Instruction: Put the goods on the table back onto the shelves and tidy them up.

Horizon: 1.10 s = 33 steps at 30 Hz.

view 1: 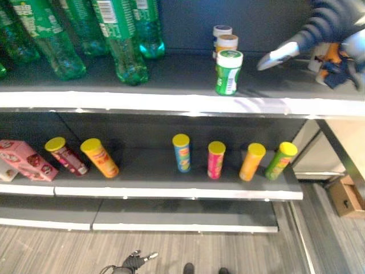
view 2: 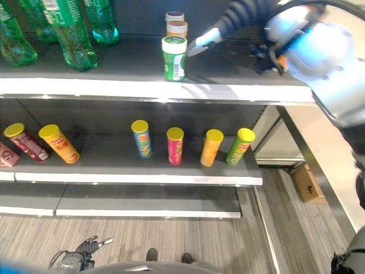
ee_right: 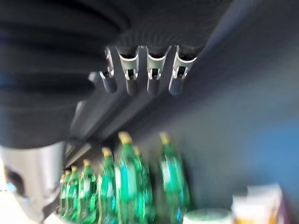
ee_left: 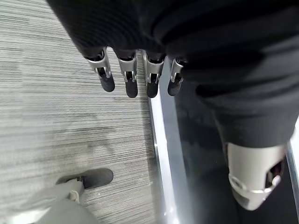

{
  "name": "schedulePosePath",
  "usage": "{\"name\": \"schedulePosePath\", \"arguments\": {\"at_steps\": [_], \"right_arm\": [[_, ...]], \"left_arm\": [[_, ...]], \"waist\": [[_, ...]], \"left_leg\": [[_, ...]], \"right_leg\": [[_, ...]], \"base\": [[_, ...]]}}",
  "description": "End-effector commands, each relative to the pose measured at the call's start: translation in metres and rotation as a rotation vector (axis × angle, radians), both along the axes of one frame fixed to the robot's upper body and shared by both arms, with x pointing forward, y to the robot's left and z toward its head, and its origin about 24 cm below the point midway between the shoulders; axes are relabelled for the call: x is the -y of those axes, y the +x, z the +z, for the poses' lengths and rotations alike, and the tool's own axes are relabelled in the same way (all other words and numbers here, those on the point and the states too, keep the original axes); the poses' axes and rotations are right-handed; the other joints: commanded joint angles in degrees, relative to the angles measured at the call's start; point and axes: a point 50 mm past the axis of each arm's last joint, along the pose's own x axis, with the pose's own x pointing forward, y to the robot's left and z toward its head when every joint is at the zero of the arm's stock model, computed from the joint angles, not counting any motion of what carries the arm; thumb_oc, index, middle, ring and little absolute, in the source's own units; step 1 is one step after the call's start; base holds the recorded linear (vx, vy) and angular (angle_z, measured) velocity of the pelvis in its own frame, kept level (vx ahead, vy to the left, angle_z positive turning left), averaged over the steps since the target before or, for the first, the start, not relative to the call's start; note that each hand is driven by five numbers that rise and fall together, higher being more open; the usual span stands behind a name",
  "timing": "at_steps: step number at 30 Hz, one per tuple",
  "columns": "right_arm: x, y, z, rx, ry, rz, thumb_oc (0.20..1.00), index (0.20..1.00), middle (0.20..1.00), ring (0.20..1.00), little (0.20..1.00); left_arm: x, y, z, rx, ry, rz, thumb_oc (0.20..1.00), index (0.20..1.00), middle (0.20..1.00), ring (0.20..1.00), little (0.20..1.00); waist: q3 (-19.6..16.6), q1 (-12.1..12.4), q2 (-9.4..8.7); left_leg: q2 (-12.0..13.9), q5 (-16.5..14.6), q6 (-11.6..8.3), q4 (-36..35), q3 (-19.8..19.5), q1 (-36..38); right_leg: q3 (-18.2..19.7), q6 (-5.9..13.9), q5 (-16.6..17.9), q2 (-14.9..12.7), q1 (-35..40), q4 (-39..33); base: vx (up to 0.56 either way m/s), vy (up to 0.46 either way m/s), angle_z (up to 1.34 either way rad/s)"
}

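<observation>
On the top shelf (view 1: 171,101) a green-and-white can (view 1: 228,72) stands upright near the front edge. An orange-lidded can (view 1: 227,41) and a white one (view 1: 222,29) stand behind it. My right hand (view 2: 228,23) reaches over this shelf from the right. Its fingers (ee_right: 154,70) are straight and hold nothing, and one silver tip (view 1: 278,55) stops just right of the green can, a small gap apart. My left hand (ee_left: 131,77) hangs low with relaxed straight fingers above the floor, beside the shelf's base.
Green bottles (view 1: 122,40) crowd the top shelf's left part. On the middle shelf (view 1: 171,191) blue (view 1: 181,152), pink (view 1: 215,160), orange (view 1: 252,161) and green (view 1: 280,160) tubes stand, with two tilted tubes (view 1: 100,157) and a pink box (view 1: 25,160) at left. A cardboard box (view 1: 345,197) sits on the floor at right. My own foot (ee_left: 86,178) is near.
</observation>
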Motion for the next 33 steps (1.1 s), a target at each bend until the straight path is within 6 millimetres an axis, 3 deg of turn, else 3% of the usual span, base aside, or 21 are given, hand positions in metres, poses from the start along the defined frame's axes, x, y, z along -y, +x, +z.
{"name": "schedulePosePath", "arguments": {"at_steps": [1, 8, 11, 13, 16, 19, 20, 21, 23, 25, 32, 33], "right_arm": [[0.018, 0.007, 0.003, 0.071, 0.026, -0.114, 1.0, 1.0, 1.0, 1.0, 1.0], [0.037, -0.005, -0.022, 0.072, 0.073, -0.139, 1.0, 1.0, 1.0, 1.0, 1.0], [0.051, -0.003, -0.027, 0.068, 0.108, -0.197, 1.0, 1.0, 1.0, 1.0, 1.0], [0.061, -0.002, -0.028, 0.081, 0.125, -0.254, 1.0, 1.0, 1.0, 1.0, 1.0], [0.091, -0.002, -0.021, 0.154, 0.207, -0.4, 1.0, 1.0, 1.0, 1.0, 1.0], [0.105, -0.002, -0.019, 0.173, 0.232, -0.469, 1.0, 1.0, 1.0, 1.0, 1.0], [0.12, -0.002, -0.024, 0.159, 0.264, -0.534, 1.0, 1.0, 1.0, 1.0, 1.0], [0.121, -0.003, -0.025, 0.159, 0.267, -0.537, 1.0, 1.0, 1.0, 1.0, 1.0], [0.147, -0.009, -0.032, 0.147, 0.305, -0.641, 1.0, 1.0, 1.0, 1.0, 1.0], [0.177, -0.021, -0.04, 0.127, 0.395, -0.731, 1.0, 1.0, 1.0, 1.0, 1.0], [0.208, -0.043, -0.048, 0.095, 0.515, -0.787, 1.0, 1.0, 1.0, 1.0, 1.0], [0.212, -0.047, -0.051, 0.081, 0.544, -0.778, 1.0, 1.0, 1.0, 1.0, 1.0]], "left_arm": [[-0.016, 0.02, 0.011, 0.046, 0.078, -0.049, 1.0, 1.0, 1.0, 1.0, 1.0], [-0.008, 0.026, 0.01, 0.032, 0.091, -0.151, 1.0, 1.0, 1.0, 1.0, 1.0], [-0.011, 0.033, 0.013, 0.042, 0.105, -0.179, 1.0, 1.0, 1.0, 1.0, 1.0], [-0.012, 0.039, 0.016, 0.054, 0.112, -0.192, 1.0, 1.0, 1.0, 1.0, 1.0], [-0.018, 0.048, 0.022, 0.088, 0.124, -0.168, 1.0, 1.0, 1.0, 1.0, 1.0], [-0.019, 0.049, 0.023, 0.097, 0.125, -0.149, 1.0, 1.0, 1.0, 1.0, 1.0], [-0.02, 0.045, 0.022, 0.093, 0.123, -0.131, 1.0, 1.0, 1.0, 1.0, 1.0], [-0.021, 0.046, 0.022, 0.093, 0.126, -0.135, 1.0, 1.0, 1.0, 1.0, 1.0], [-0.025, 0.042, 0.022, 0.088, 0.13, -0.103, 1.0, 1.0, 1.0, 1.0, 1.0], [-0.03, 0.04, 0.022, 0.078, 0.136, -0.07, 1.0, 1.0, 1.0, 1.0, 1.0], [-0.018, 0.043, 0.019, 0.082, 0.097, -0.079, 1.0, 1.0, 1.0, 1.0, 1.0], [-0.016, 0.041, 0.017, 0.077, 0.091, -0.079, 1.0, 1.0, 1.0, 1.0, 1.0]], "waist": [[-0.58, -0.21, -3.44], [0.7, -4.08, -4.89], [1.28, -5.09, -6.07], [1.59, -5.43, -5.9], [0.84, -4.53, -5.41], [-0.16, -3.7, -5.61], [-0.94, -3.43, -5.88], [-1.09, -3.14, -6.06], [-1.78, -3.03, -7.12], [-1.83, -2.97, -7.68], [-1.2, -4.84, -6.28], [-0.98, -5.49, -5.94]], "left_leg": [[1.43, -8.72, -1.42, 0.77, 2.41, 3.86], [1.18, -9.24, -0.02, 0.49, 7.13, 4.3], [1.98, -8.98, -0.03, 0.48, 10.36, 3.61], [3.29, -9.08, -0.2, 0.68, 12.61, 3.57], [6.4, -8.24, -0.72, 1.01, 17.09, 2.14], [7.21, -7.55, -1.02, 1.03, 18.67, 1.42], [7.79, -7.86, -1.5, 1.26, 19.65, 1.46], [7.75, -7.52, -1.5, 1.13, 19.78, 1.24], [7.65, -7.7, -2.17, 1.43, 20.87, 1.64], [9.07, -6.29, -3.94, 1.22, 21.31, 1.87], [13.88, -2.29, -7.15, 0.47, 19.2, 0.64], [15.37, -0.88, -7.98, 0.47, 18.57, 0.08]], "right_leg": [[3.45, 8.28, -1.76, -6.13, -2.22, 3.23], [9.79, 10.14, 0.9, -4.25, -7.17, 5.82], [10.23, 11.19, 3.78, -2.82, -10.25, 5.4], [7.77, 10.93, 3.04, -3.29, -10.43, 5.24], [0.27, 9.46, 0.4, -8.38, -7.53, 7.33], [-0.89, 9.65, 1.48, -10.79, -6.48, 7.87], [-2.1, 10.4, 3.0, -12.86, -5.41, 7.69], [-1.98, 10.35, 3.31, -12.86, -5.68, 7.51], [-3.39, 11.66, 4.57, -14.24, -3.33, 3.77], [-4.47, 11.39, 1.01, -12.12, -2.55, 0.82], [-5.32, 8.16, -3.55, -6.7, -1.12, 0.33], [-4.82, 7.11, -4.85, -4.78, -0.6, 0.29]], "base": [[-0.03, 0.161, -0.56], [-0.06, 0.11, -0.52], [-0.13, -0.015, -0.81], [-0.11, -0.054, -0.94], [-0.16, -0.115, -0.92], [-0.1, -0.141, -0.56], [-0.06, -0.163, -0.6], [-0.04, -0.244, -0.36], [-0.06, -0.247, -0.52], [-0.08, -0.383, -0.76], [-0.04, -0.267, 0.03], [-0.02, -0.243, 0.15]]}}
